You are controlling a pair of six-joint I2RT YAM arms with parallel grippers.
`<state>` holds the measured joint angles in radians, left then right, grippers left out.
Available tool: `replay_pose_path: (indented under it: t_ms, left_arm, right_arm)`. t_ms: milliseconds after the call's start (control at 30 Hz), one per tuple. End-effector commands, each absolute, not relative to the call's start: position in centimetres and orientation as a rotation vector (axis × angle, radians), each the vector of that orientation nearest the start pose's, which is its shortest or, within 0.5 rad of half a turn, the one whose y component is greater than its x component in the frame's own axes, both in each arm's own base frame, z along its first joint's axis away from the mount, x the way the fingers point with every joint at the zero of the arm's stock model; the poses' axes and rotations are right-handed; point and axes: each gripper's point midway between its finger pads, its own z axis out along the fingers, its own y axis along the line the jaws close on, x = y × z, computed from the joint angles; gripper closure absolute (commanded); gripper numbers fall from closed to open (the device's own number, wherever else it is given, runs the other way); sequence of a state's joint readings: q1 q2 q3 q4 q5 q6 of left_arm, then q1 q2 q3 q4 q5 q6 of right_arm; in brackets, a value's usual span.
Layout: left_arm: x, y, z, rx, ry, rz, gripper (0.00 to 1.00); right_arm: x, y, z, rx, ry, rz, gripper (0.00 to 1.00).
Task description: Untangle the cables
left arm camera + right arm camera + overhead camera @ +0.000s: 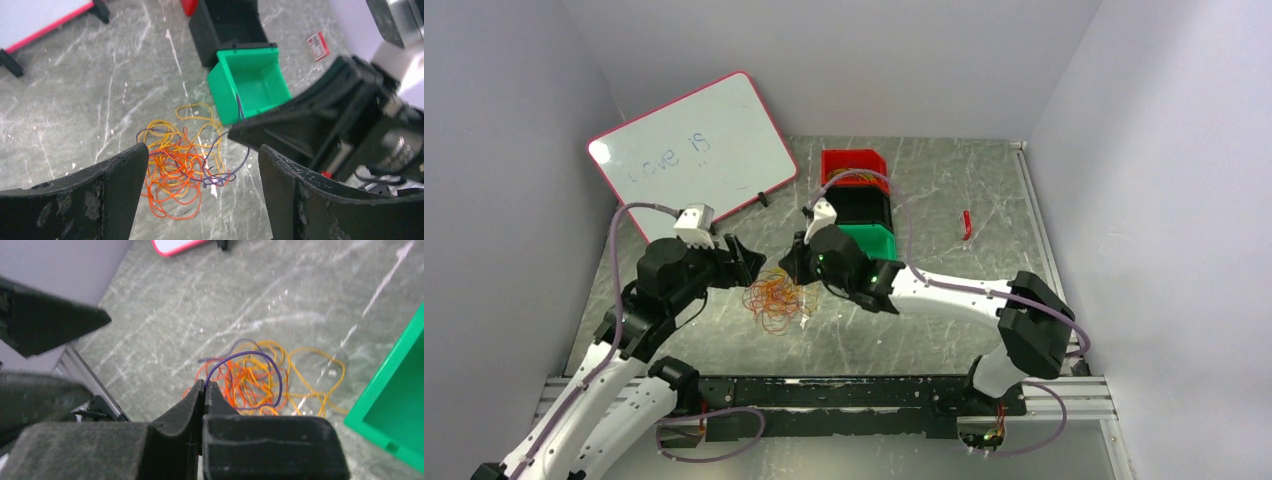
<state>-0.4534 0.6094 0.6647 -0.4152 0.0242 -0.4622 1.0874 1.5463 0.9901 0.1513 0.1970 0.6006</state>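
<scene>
A whiteboard (692, 150) with a pink rim leaned at the far left corner of the worktop (924, 335), out of the way of the job. Next came the left claw (202, 152). Its two fingers were spread wide, and it hung over the left side of the cables (774, 298), maybe so it could come down and hold the heap. The cables were a small heap of thin orange and yellow loops. They lay flat on the middle of the worktop, between the two claws. On the right side of the heap was the right claw (205, 387). Its fingers were pressed together on one purple wire (250, 357), which rose out of the heap in a loop. I think it pinched that wire to pull it free from the others. A fast pull might drag the whole heap along. Right of that claw, three little bins stood in a row toward the far edge: a green bin (255, 75), a black bin (861, 205), then a red bin (854, 163). They may be for sorted wires. A small red thing (966, 224) lay near the right edge, too small to tell what it was.
</scene>
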Motion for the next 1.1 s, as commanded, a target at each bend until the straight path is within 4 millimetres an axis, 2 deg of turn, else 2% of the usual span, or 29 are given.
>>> replay_pose_path:
  t_ms: [0,133,333,700,1067]
  left_arm:
    - [22.9,-13.3,25.3,0.020,1.815,-0.647,0.14]
    - [22.3,-13.8,26.6,0.062,1.736,-0.701,0.12]
    - [22.5,-14.6,27.6,0.105,1.671,-0.733,0.11]
    - [24.0,-15.7,27.2,0.152,1.646,-0.732,0.12]
    - [24.9,-16.4,26.9,0.156,1.588,-0.764,0.12]
  right_arm:
    - [24.2,42.0,20.3,-0.481,2.003,0.959,1.00]
    - [25.5,43.0,23.1,-0.565,1.966,0.997,1.00]
    - [25.5,44.1,25.6,-0.709,1.960,1.027,1.00]
    - [25.1,44.8,30.8,-0.726,1.888,1.110,1.00]
    - [24.1,45.0,34.2,-0.784,1.843,1.191,1.00]
